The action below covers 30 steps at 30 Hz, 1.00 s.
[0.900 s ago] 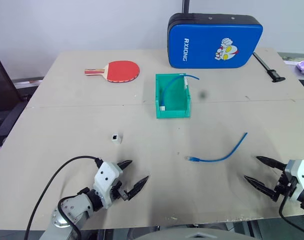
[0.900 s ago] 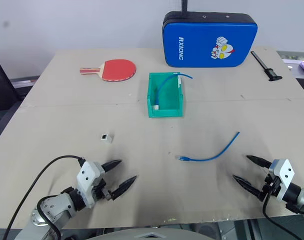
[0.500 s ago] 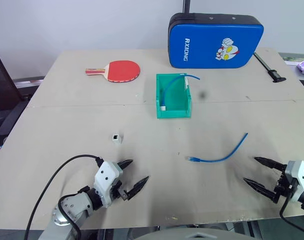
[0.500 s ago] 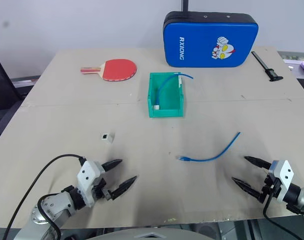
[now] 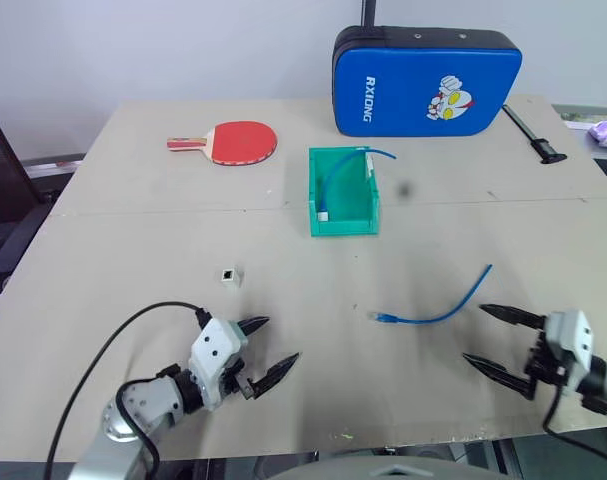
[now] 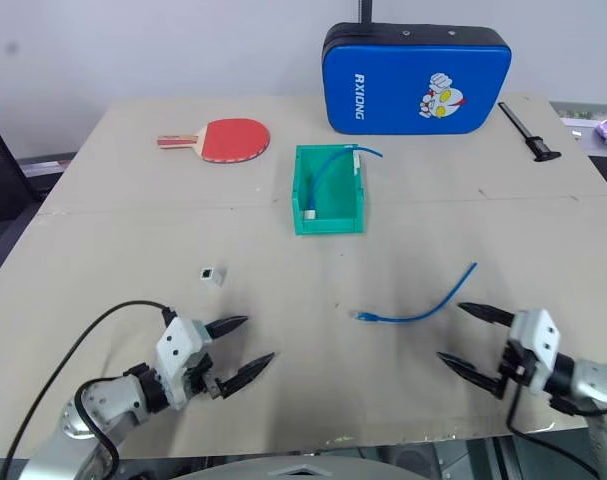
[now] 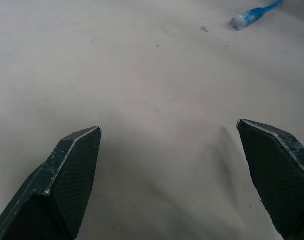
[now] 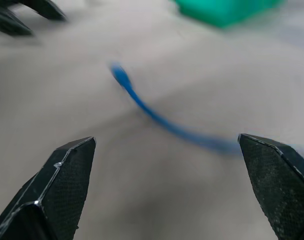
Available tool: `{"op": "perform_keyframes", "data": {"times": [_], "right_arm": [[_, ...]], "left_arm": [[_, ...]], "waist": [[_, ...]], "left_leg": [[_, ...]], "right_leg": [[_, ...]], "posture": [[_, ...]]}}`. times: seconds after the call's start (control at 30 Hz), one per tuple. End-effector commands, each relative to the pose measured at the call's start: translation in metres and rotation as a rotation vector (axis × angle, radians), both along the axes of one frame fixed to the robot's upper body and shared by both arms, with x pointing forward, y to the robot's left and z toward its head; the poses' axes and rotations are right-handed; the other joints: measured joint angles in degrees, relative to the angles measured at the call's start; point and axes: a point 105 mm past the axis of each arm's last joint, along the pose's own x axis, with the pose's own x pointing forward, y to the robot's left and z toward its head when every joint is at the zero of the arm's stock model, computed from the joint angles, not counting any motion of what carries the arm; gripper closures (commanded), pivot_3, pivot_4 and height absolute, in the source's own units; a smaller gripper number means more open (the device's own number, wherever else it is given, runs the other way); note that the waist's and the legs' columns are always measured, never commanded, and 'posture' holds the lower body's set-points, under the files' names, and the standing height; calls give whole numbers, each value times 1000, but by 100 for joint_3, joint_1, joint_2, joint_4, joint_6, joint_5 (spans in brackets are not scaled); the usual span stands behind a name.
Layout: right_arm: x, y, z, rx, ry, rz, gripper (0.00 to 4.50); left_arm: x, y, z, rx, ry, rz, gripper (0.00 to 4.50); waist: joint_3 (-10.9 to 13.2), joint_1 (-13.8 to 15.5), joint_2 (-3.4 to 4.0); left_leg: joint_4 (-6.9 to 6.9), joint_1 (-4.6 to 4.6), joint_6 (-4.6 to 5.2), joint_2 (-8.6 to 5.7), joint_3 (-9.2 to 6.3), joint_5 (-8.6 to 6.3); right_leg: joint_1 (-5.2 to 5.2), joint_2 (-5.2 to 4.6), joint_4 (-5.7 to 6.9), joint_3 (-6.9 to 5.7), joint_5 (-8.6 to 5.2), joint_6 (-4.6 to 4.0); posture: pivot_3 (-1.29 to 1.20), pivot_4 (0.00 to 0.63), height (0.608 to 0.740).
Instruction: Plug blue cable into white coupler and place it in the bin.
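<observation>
- Two pincers hover low over the near edge of the counter (image 5: 133,230), both with fingers spread wide apart and nothing between them.
- Left pincer (image 5: 266,348) points toward the middle of the counter; the white coupler (image 5: 228,275) sits a little beyond its fingertips, apart from them, socket hole facing up.
- Right pincer (image 5: 496,337) points inward toward the blue cable (image 5: 438,309), which lies loose and gently curved on the counter; the cable's far end is just beyond the upper finger, not touching it, and its clear plug tip (image 5: 380,317) lies farther in, between the two pincers.
- In the right wrist view the blue cable runs across the gap ahead of the spread fingers (image 8: 61,185).
- Green bin (image 5: 343,190) stands well beyond both pincers, near the middle of the counter, with another blue cable (image 5: 378,153) hanging over its far rim.
- Farther still lie a red paddle (image 5: 233,142) and a blue padded case (image 5: 428,80).
</observation>
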Motion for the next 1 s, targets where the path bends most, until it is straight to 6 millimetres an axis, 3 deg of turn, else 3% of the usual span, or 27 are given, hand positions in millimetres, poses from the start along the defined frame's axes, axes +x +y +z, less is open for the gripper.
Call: {"op": "perform_keyframes", "data": {"times": [0.03,0.13,0.3,0.4,0.6,0.67,0.87,1.0], "right_arm": [[7,22,3,-71,-1,68,0],[18,41,-10,-173,28,136,0],[42,65,-24,-281,79,149,0],[39,73,-29,-310,103,195,852],[43,78,-29,-329,87,205,3742],[43,79,-28,-329,81,207,4333],[54,87,-16,-321,12,222,4333],[77,99,-2,-333,-59,252,4333]], "left_arm": [[-4,-8,19,32,-27,-156,38],[-2,-11,39,55,-15,-277,38],[0,-6,55,160,20,-407,38],[3,-3,61,174,23,-414,0],[6,1,61,200,25,-408,0],[8,2,59,208,25,-403,0],[8,5,53,215,29,-394,0],[11,5,50,208,26,-380,0]], "waist": [[-1,2,-1],[-2,4,-10],[0,-18,-15],[1,-15,-13],[-1,-19,-16],[-1,-21,-17],[-2,-40,-18],[1,-75,-17]], "left_leg": [[0,0,0,0,0,0],[0,-1,-1,-3,4,0],[3,-7,-3,-9,7,2],[1,-15,-12,-10,8,7],[-1,-17,-14,-9,4,7],[0,-16,-8,-9,5,4],[3,-9,-11,-6,4,8],[4,-9,-18,1,6,11]], "right_leg": [[0,0,0,-1,0,0],[-1,3,-2,-13,1,-1],[-3,2,-5,-11,1,1],[-16,5,-5,-9,7,12],[-16,5,-6,-11,13,23],[-16,5,-5,-10,12,22],[-13,16,2,-5,17,8],[-15,28,2,-1,24,4]], "posture": [[0,150,740],[0,150,740],[0,150,740],[0,150,740],[0,150,740],[0,150,740],[0,150,740],[0,150,740]]}}
